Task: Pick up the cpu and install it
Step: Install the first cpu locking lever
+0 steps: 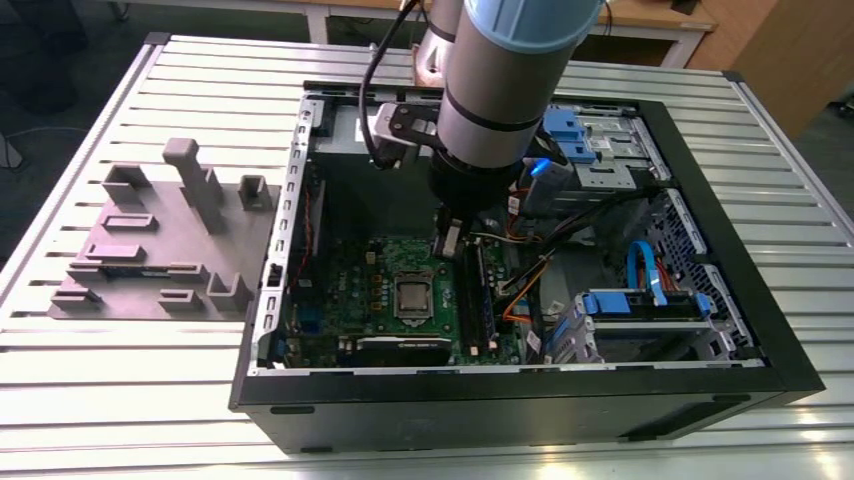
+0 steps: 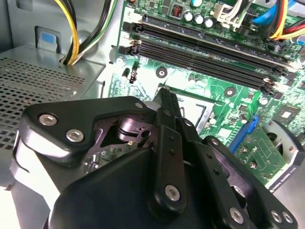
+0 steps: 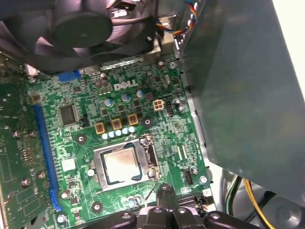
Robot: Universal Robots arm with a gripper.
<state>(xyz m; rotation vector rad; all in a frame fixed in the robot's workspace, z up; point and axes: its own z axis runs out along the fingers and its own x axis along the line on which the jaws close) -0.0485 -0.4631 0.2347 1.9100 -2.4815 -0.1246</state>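
The cpu (image 3: 121, 165) is a silvery square chip lying flat inside the metal socket frame (image 3: 98, 168) on the green motherboard (image 3: 71, 138). In the exterior view the cpu (image 1: 414, 297) sits mid-board inside the open computer case. My gripper (image 1: 449, 238) hangs above the board, a short way behind the socket, with nothing in it. In both wrist views its black fingertips (image 3: 164, 189) are pressed together, and the gripper (image 2: 165, 93) points at the socket's edge. The fingers hide most of the socket in the second wrist view.
Black memory slots (image 2: 205, 47) run beside the socket. A fan (image 3: 81, 28) and a blue slot (image 3: 45, 157) border the board. Cables (image 1: 534, 285) and blue drive bays (image 1: 641, 305) fill the case's right side in the exterior view. A grey fixture (image 1: 160, 240) stands on the slatted table.
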